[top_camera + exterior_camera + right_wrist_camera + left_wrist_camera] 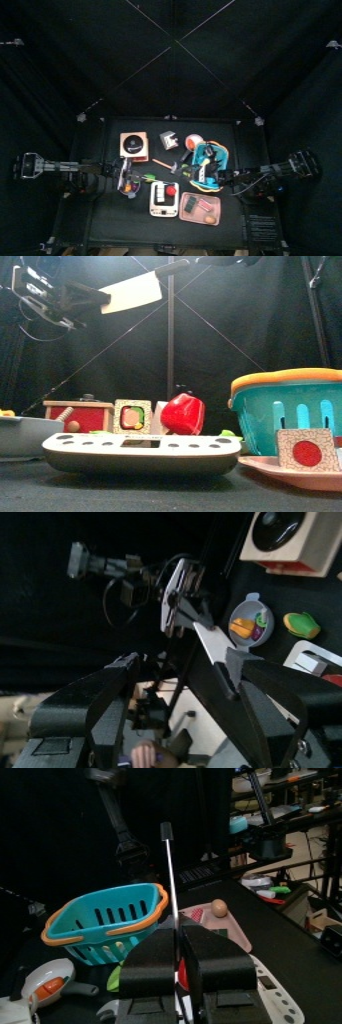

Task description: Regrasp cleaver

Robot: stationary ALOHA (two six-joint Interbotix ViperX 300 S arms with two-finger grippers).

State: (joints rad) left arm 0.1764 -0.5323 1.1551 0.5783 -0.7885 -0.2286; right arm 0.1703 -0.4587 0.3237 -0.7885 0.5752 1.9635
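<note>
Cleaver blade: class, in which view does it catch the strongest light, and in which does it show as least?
Front view: the cleaver glares almost white, flat-on against the dark curtains. Left wrist view: seen edge-on, rising from the left gripper, it is only a thin pale line with no glare.

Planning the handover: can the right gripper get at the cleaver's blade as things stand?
Probably yes. The left gripper holds the cleaver high above the table, blade out in open air, and the right gripper is open with the blade not yet between its fingers; nothing blocks it.
</note>
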